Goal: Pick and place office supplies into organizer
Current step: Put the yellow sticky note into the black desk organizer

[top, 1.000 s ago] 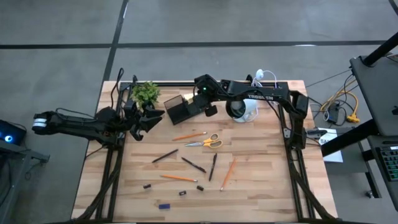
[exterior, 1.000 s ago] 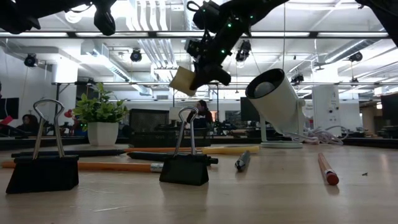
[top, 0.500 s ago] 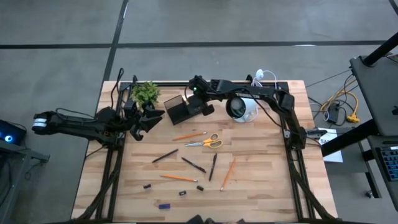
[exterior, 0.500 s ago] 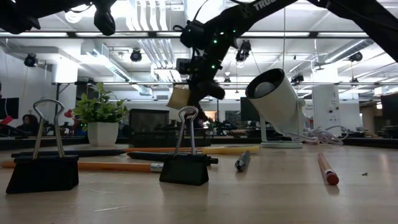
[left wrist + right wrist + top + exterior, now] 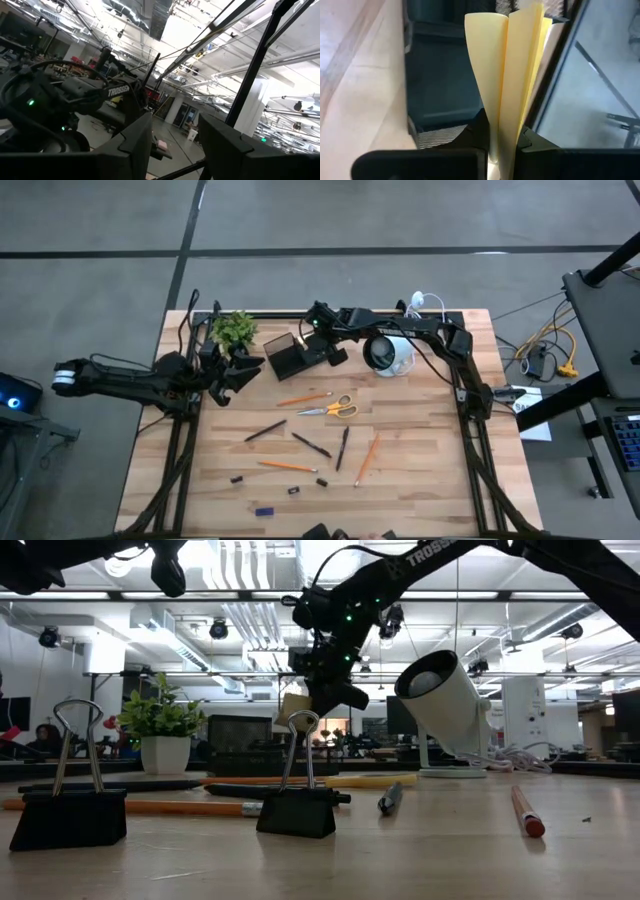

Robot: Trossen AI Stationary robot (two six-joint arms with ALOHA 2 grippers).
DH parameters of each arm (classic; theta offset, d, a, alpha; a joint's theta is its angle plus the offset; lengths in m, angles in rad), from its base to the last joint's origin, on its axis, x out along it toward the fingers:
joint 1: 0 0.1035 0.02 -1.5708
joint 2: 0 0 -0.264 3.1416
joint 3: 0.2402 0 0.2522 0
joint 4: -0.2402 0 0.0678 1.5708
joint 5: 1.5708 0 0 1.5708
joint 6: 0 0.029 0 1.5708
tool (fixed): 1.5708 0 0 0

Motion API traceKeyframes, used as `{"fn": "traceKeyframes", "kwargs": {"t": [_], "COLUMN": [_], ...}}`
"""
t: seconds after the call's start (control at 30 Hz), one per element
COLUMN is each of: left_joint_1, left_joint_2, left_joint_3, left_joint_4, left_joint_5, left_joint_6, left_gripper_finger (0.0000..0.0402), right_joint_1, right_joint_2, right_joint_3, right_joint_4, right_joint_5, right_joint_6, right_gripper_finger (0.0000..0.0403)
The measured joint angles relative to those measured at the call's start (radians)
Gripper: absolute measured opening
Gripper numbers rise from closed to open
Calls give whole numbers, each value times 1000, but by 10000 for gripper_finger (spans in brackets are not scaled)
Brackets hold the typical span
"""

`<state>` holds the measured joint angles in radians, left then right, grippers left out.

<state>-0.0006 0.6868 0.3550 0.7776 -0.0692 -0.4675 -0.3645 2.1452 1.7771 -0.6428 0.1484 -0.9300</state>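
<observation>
Grey concrete floor (image 5: 400,220) with dark seam lines surrounds the wooden table (image 5: 420,480). Beyond: open ceiling, white ducts (image 5: 240,620), hanging lamps (image 5: 218,630), bright overhead light.

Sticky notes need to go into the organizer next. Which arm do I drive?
Right. Its pincer is shut on the yellow sticky-note block and hangs just above the black organizer. The left pincer waits open beside the organizer's left end, holding nothing.

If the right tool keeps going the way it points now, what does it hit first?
Most likely the black organizer: the right tool, shut on the yellow sticky-note block, points into it, though depth is unclear.
</observation>
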Motion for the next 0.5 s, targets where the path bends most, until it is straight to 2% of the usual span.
{"fn": "traceKeyframes", "kwargs": {"t": [0.5], "left_joint_1": [0], "left_joint_2": [5], "left_joint_3": [0], "left_joint_4": [1], "left_joint_5": [-18], "left_joint_6": [0], "left_gripper_finger": [146], "right_joint_1": [-4], "right_joint_2": [30], "right_joint_3": [-7], "right_joint_4": [17], "right_joint_5": [-14], "right_joint_6": [33], "right_gripper_finger": [11]}}
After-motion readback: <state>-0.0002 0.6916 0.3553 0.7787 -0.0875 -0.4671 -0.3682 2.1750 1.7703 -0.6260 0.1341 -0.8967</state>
